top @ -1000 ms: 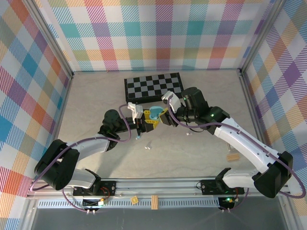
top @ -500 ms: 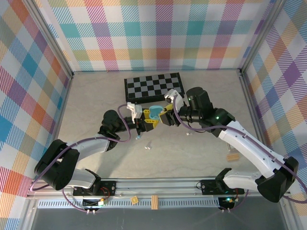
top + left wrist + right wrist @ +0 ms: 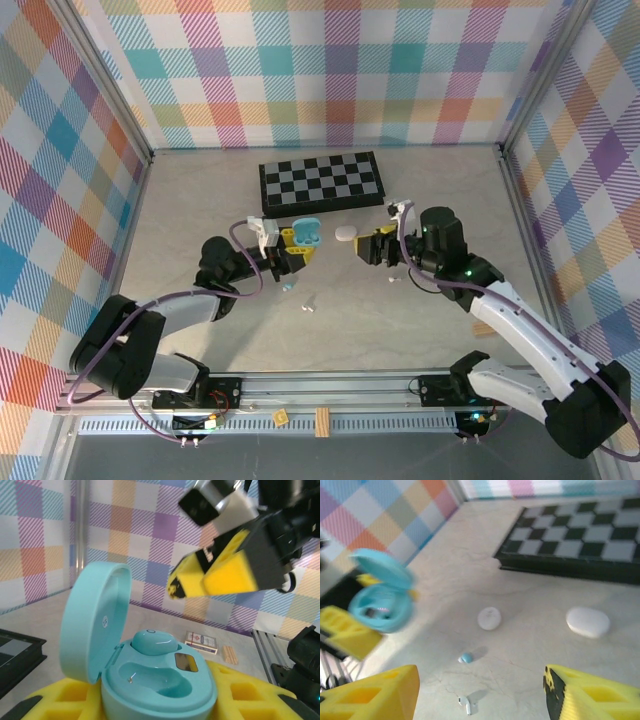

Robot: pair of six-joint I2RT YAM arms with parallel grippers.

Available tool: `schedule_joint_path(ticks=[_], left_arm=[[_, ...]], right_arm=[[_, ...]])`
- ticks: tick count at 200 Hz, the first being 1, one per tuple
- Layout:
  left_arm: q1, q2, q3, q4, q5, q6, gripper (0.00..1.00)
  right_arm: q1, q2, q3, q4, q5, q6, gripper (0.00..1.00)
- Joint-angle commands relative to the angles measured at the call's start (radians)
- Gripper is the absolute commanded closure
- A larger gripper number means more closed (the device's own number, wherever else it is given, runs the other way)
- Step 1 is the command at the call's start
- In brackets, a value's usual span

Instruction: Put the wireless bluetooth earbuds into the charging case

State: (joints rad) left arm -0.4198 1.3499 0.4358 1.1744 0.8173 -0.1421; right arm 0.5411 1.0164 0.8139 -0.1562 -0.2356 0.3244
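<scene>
My left gripper (image 3: pixel 290 245) is shut on the light blue charging case (image 3: pixel 306 234), held above the table with its lid (image 3: pixel 92 615) open. In the left wrist view one light blue earbud (image 3: pixel 152 642) sits in the far socket, and the near socket (image 3: pixel 162 676) is empty. My right gripper (image 3: pixel 372 246) stands open a little to the right of the case, with nothing between its fingers (image 3: pixel 590 695). On the table below lie a loose blue earbud (image 3: pixel 466 657) and a white earbud (image 3: pixel 466 705). Another white earbud (image 3: pixel 393 279) lies under the right arm.
A checkerboard (image 3: pixel 320 181) lies at the back. A white oval case (image 3: pixel 346 233) rests between the grippers, and a round white case (image 3: pixel 489 618) lies near it. A small wooden piece (image 3: pixel 485 327) and a card box (image 3: pixel 201 641) lie at the right.
My right gripper has opened and pulled back to the right, away from the blue case. My left gripper has shifted slightly left, still gripping the case.
</scene>
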Motion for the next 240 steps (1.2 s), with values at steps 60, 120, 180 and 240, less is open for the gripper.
schedule_joint_path(ticks=[60,120,180,240], left_arm=[[0.047,-0.212,-0.038,-0.004,-0.021,-0.019,0.62],[0.046,-0.365,-0.024,-0.172,-0.042,0.029,0.62],[0.044,-0.431,0.007,-0.289,-0.041,0.073,0.61],[0.038,-0.425,0.011,-0.298,-0.041,0.073,0.61]], right_arm=[[0.013,0.509,0.194,-0.027,-0.269,0.141,0.32],[0.156,0.911,0.52,-0.16,-0.391,0.09,0.33],[0.233,1.128,0.743,-0.307,-0.348,-0.01,0.44],[0.273,1.217,0.827,-0.378,-0.32,-0.085,0.46]])
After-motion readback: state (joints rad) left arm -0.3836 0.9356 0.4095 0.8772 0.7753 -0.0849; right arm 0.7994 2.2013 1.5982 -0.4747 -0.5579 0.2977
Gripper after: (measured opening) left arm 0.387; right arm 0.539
